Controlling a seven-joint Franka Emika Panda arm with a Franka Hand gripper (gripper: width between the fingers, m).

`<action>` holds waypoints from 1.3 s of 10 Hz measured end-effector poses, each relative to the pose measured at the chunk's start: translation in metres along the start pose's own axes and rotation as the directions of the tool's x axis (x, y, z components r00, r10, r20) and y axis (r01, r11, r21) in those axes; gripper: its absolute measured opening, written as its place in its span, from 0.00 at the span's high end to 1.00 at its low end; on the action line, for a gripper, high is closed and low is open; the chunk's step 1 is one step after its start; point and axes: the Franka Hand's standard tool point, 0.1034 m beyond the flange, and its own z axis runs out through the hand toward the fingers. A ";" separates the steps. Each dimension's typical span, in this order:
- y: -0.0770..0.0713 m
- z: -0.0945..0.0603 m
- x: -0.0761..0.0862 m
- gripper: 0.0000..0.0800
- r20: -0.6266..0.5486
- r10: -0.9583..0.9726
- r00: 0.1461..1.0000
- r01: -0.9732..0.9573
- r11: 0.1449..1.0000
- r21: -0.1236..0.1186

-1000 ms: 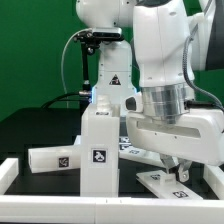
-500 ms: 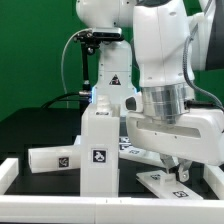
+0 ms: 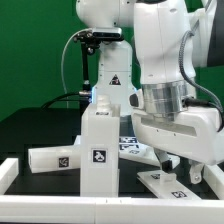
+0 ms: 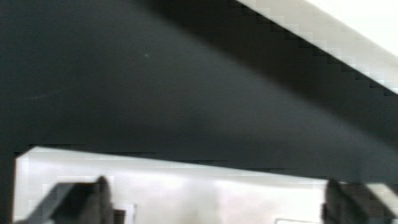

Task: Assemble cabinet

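On the black tabletop (image 3: 30,128), at the exterior view's right, the end effector (image 3: 181,170) hangs partly open over a flat white tagged panel (image 3: 155,181), beside the upright white cabinet box (image 3: 100,140).

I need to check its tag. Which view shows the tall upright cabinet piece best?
The exterior view: the upright cabinet piece stands in plain sight, its tag facing the camera. The wrist view shows only dark table, a white surface and fingertips, not that piece.

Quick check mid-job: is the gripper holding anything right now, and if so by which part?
Nothing is held. The gripper has its jaws spread apart, with only a flat white panel lying beneath them and nothing gripped between.
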 end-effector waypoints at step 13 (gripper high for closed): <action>0.008 0.002 0.020 0.71 -0.019 0.028 0.999 -0.028 1.000 0.007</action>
